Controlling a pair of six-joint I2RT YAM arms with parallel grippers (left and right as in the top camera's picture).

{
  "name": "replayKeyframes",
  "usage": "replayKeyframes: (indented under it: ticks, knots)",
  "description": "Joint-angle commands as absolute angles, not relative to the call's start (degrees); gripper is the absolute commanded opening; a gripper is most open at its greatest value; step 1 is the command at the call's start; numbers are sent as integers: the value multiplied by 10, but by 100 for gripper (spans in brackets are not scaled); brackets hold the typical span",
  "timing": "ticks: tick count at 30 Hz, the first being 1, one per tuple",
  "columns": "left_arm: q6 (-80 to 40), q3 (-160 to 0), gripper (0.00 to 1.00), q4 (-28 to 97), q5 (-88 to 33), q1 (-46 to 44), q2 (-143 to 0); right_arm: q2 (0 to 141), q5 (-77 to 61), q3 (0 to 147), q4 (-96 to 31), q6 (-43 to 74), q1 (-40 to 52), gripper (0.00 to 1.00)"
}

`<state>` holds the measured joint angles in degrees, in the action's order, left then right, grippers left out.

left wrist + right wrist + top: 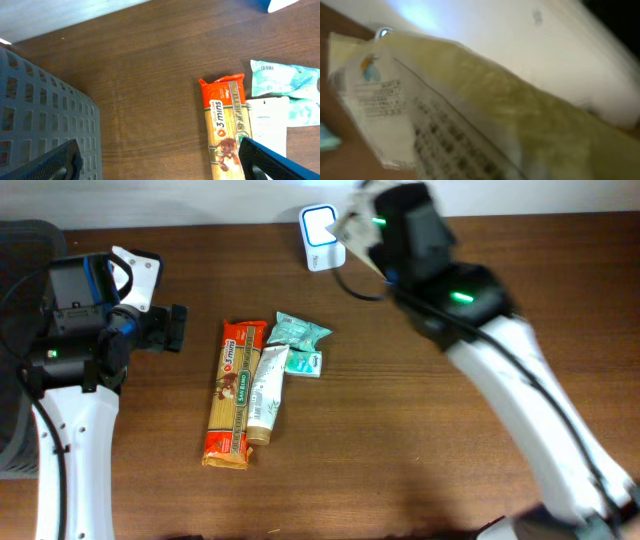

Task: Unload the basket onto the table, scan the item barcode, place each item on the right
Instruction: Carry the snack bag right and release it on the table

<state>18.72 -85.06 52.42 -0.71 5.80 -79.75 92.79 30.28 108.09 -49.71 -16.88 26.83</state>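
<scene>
While blurred at close range in the right wrist view, shows enough to place everything. Starts with the dark wooden worktop (pixel 400 460). Reaches to its far edge with the right arm (pixel 530 410). Sets the left arm (pixel 70 430) by the left edge beside a grey basket (pixel 45 115), with the left end effector (pixel 159 150) spread wide and empty.

Shows an orange pasta pack (pixel 230 395), a cream tube (pixel 268 392), a teal pouch (pixel 298 332) and a small teal box (pixel 306 362) lying together mid-worktop, untouched and nearer the left arm.

Has the right end effector (pixel 352 228) clamped shut on a pale packet (pixel 470 115), up at the far edge, just beside the white scanner (pixel 318 225) on the side toward the right arm. Runs the packet's long axis slantwise across the wrist view, printed label toward that camera. Cannot tell whether the barcode faces the scanner window. Probably calls for carrying the packet away from the scanner, to the right side of the worktop, a job for the right arm alone.
</scene>
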Motion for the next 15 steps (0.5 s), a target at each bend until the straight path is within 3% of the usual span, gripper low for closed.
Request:
replayKeyframes:
  ticks: [1, 4, 6, 10, 15]
  knots:
    - [196, -854, 99, 522, -13, 61, -797, 852, 254, 1084, -637, 88, 201, 4]
    - [196, -854, 99, 522, -13, 61, -797, 831, 159, 1081, -781, 126, 78, 4]
    - [196, -854, 99, 522, -13, 61, -797, 841, 96, 1048, -813, 125, -14, 4]
    - [196, -854, 99, 522, -13, 61, -797, 873, 36, 927, -756, 125, -159, 4]
    - [196, -854, 99, 522, -13, 61, -797, 938, -29, 807, -645, 125, -248, 4]
